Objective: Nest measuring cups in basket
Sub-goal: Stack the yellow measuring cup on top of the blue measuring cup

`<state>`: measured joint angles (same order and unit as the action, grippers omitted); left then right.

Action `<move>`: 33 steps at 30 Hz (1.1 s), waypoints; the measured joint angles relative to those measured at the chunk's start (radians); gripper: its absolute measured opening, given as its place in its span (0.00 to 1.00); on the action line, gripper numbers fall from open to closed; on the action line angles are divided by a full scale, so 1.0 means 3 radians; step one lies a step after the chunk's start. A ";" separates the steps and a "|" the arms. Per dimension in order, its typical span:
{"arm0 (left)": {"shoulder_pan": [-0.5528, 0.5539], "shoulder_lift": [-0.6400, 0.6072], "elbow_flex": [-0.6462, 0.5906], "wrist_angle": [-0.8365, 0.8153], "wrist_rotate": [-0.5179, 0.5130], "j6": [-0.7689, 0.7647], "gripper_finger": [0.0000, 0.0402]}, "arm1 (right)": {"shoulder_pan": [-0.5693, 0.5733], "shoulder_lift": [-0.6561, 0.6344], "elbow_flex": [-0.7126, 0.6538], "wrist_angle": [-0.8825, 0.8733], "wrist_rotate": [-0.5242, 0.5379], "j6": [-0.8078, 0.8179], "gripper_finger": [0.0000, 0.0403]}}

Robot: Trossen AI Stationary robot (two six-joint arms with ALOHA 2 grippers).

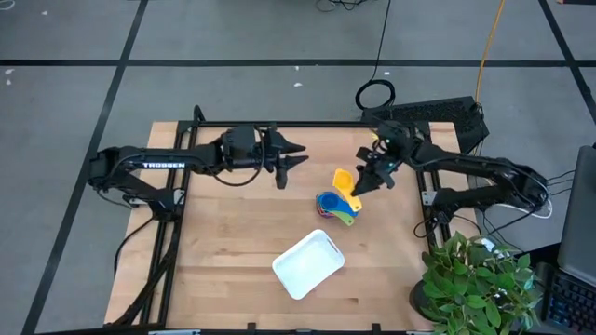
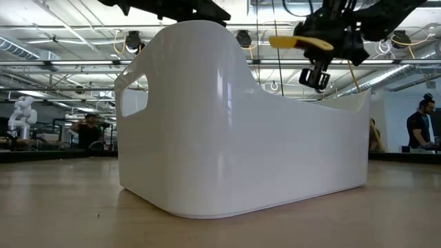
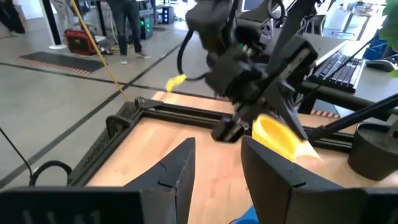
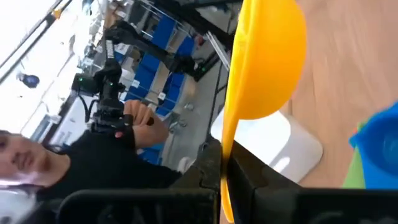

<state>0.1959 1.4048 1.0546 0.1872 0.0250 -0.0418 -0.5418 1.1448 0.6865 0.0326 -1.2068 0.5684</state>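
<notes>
My right gripper (image 1: pixel 359 182) is shut on a yellow measuring cup (image 1: pixel 343 179) and hovers over the table's middle right, above a stack of cups (image 1: pixel 336 207). In that stack blue, green and orange show, and it rests on the wood. The right wrist view shows the yellow cup (image 4: pixel 267 62), with a blue cup (image 4: pixel 379 146) and the white basket (image 4: pixel 273 146) beyond it. The basket (image 1: pixel 309 263) sits nearer the near edge and fills the low view (image 2: pixel 241 124). My left gripper (image 1: pixel 296 156) hangs open at the far middle, touching nothing. My right gripper pinches the yellow cup's flat handle (image 4: pixel 226 155) between its two fingers. The bowl (image 4: pixel 270 56) sticks out past the fingertips. The fingers come slanting down from the far right. The cup is lifted clear of the table and held roughly level.
A potted plant (image 1: pixel 480 279) stands at the near right corner. A black frame (image 1: pixel 279 124) runs along the far edge. Bare wood lies left of the basket. People and benches show in the room behind.
</notes>
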 joint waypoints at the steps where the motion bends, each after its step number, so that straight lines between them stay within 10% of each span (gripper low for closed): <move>1: 0.0000 0.0020 0.0000 0.0005 -0.0001 0.0000 0.33 | 0.0017 0.0063 0.0000 -0.0001 0.0000 0.0031 0.00; 24: -0.0192 0.0098 -0.0002 -0.0328 0.0412 0.0561 0.33 | 0.0249 0.0795 -0.0004 0.0016 -0.0187 0.0186 0.00; 33: -0.0790 0.0464 -0.0001 -0.0331 -0.0731 0.2344 0.33 | 0.0248 0.0784 -0.0004 0.0243 -0.0362 0.0402 0.00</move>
<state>-0.0413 1.5441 1.0544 0.0878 -0.1944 0.6616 -0.4675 1.3800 0.6853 0.1055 -1.3153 0.6890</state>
